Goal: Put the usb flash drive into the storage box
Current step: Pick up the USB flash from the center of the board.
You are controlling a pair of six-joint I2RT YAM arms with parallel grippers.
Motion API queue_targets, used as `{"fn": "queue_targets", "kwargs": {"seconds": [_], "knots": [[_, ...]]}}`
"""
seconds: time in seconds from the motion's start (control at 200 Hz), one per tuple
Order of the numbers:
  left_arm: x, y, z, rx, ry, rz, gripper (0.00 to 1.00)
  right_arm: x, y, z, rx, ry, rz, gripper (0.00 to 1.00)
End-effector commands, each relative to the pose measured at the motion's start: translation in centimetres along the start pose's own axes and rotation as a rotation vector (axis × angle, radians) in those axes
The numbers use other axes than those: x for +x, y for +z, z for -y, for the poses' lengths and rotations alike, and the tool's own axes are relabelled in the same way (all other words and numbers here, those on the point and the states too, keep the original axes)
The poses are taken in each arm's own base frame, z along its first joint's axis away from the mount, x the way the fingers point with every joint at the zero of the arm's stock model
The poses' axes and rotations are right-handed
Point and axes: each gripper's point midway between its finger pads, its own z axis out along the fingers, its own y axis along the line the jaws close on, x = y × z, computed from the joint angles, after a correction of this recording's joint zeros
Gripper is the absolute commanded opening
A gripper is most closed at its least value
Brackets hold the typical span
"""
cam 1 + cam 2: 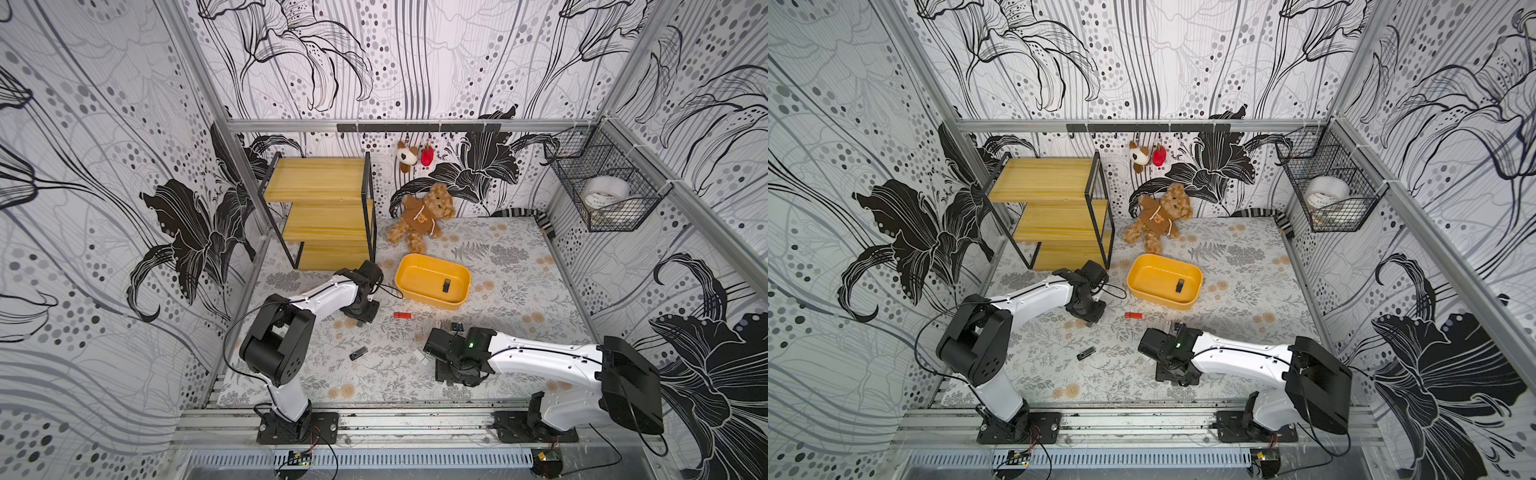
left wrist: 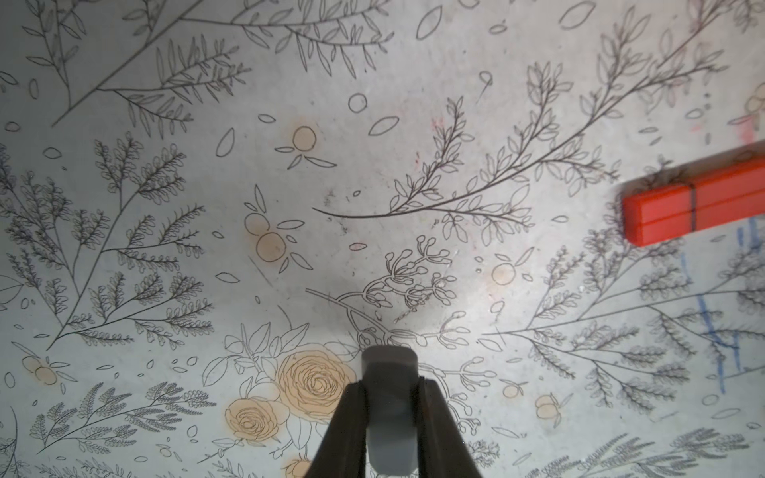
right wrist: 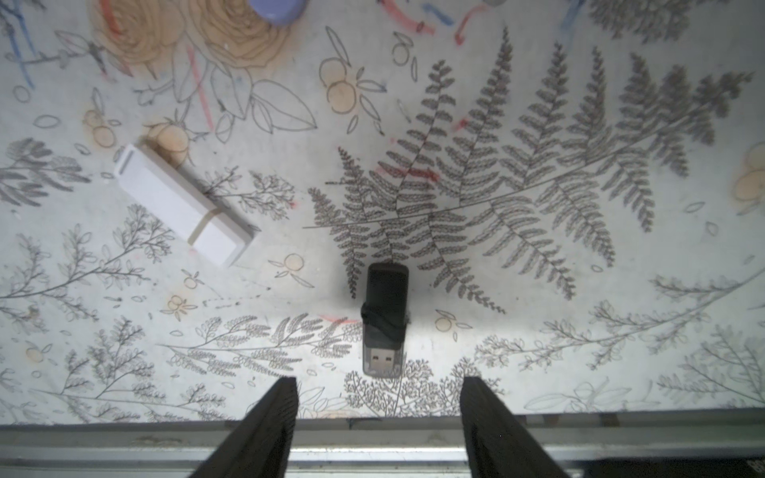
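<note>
I look through the camera on my right arm. My right pincer [image 3: 378, 383] has its two black fingers wide apart, and nothing is between them. A black usb flash drive with a clear cap [image 3: 385, 298] lies flat on the flowery table [image 3: 579, 289], just ahead of the finger tips and not touching them. Its metal plug end points toward the pincer. A long white usb stick [image 3: 182, 202] lies near it at a slant.

The shallow yellow plastic storage box [image 1: 419, 276] sits in the middle of the table in both top views. A small black stick [image 1: 446, 285] lies inside the box, near its right end. The right pincer and the capped flash drive are well apart from the box, on its front side. The arm hides that drive in the top views.

A little red usb stick [image 1: 402, 315] lies on the table near the box's front left corner. My left pincer [image 2: 389, 385] has its fingers closed on a dark grey usb stick and points down at the table beside the red stick, left of the box. A black and silver stick [image 1: 358, 353] lies farther out in front of the box.
</note>
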Motion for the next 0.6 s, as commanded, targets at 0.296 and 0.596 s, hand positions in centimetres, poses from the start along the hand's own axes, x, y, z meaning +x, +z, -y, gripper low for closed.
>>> {"fn": "queue_targets", "kwargs": {"seconds": [0.296, 0.596], "knots": [[-2.8, -3.6, -0.6, 0.015, -0.037, 0.127, 0.0, 0.3, 1.6, -0.2, 0.01, -0.056, -0.048, 0.57], [-2.6, -3.6, -1.0, 0.007, -0.044, 0.118, 0.0, 0.5, 2.8, 0.5, 0.014, -0.049, -0.078, 0.46]]}}
